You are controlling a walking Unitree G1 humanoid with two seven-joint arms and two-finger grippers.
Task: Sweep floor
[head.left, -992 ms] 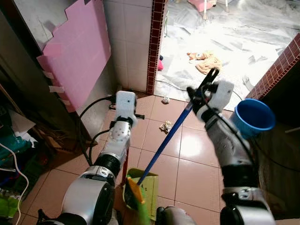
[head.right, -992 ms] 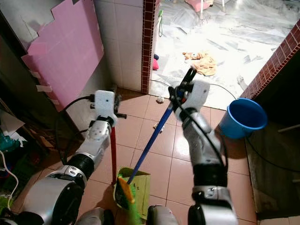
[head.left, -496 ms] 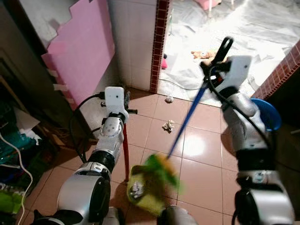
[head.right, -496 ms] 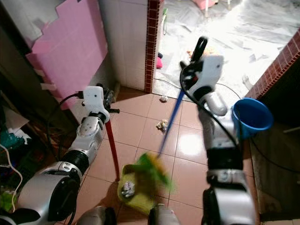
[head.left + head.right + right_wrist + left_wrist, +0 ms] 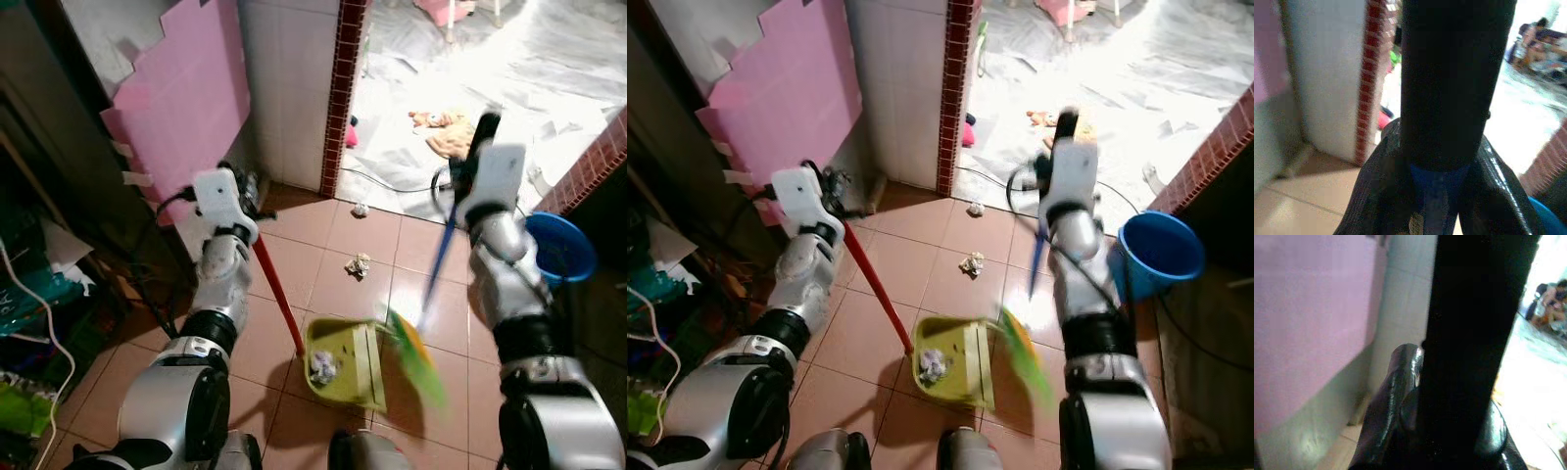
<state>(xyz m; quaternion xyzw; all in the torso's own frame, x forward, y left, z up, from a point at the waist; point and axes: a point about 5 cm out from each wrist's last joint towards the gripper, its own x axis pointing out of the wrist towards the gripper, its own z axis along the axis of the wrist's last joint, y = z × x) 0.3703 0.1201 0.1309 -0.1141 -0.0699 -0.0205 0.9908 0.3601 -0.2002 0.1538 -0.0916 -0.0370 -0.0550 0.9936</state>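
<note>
A yellow-green dustpan (image 5: 345,345) lies on the brown floor tiles just in front of me, with a crumpled paper (image 5: 321,367) inside it. Its red handle (image 5: 276,294) slants up to my left gripper (image 5: 247,196), which is shut on it. My right gripper (image 5: 468,166) is shut on the blue broom handle (image 5: 438,264); the blue shaft shows between its fingers (image 5: 1376,196) in the right wrist view. The green and orange broom head (image 5: 416,360) is blurred, just right of the dustpan. Two crumpled papers (image 5: 359,264) (image 5: 360,209) lie on the tiles beyond.
A blue bucket (image 5: 563,247) stands at the right by a brick wall. A pink foam board (image 5: 181,98) leans on the left wall, with cables and clutter below it. Ahead, a doorway with a brick-red post (image 5: 346,88) opens onto a bright floor with a toy (image 5: 443,122).
The broom head has swung from over the dustpan to its right side. The dustpan now lies flatter on the tiles with a crumpled paper inside. The camera has shifted too.
</note>
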